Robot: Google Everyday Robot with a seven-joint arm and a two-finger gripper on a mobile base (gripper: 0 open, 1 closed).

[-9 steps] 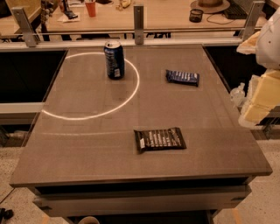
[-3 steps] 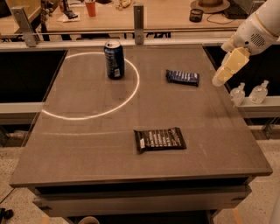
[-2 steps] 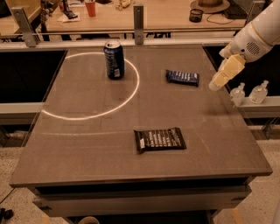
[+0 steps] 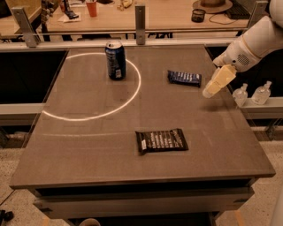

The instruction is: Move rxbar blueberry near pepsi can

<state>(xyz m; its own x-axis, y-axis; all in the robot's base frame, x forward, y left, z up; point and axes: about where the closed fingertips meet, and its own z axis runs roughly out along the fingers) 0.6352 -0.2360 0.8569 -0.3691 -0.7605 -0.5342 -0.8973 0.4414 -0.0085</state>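
The task had not really started. The blue snack bar (image 4: 184, 78) lay flat on the bench (image 4: 212, 145), toward its far right part, well apart from the soda can (image 4: 115, 60), which stood upright at the far left. Nothing held the bar. The claw (image 4: 211, 89) hung just to the right of it, tilted down toward the bench top, apparently not touching the bar; whether it was open or closed could not be told. By my reading, everything was left to do: reaching the bar, taking it, carrying it leftward and setting it down close to the can.

A larger black bar (image 4: 161, 141) lay nearer the front edge, between neither and out of the likely path. A bright white ring (image 4: 132, 95) curved across the left half of the dull brown top, passing around the can. Two small clear bottles (image 4: 241, 95) sat on a ledge beyond the right edge. Behind the bench ran a wooden desk (image 4: 168, 13) with a red cup (image 4: 91, 8) and a hat (image 4: 212, 5).
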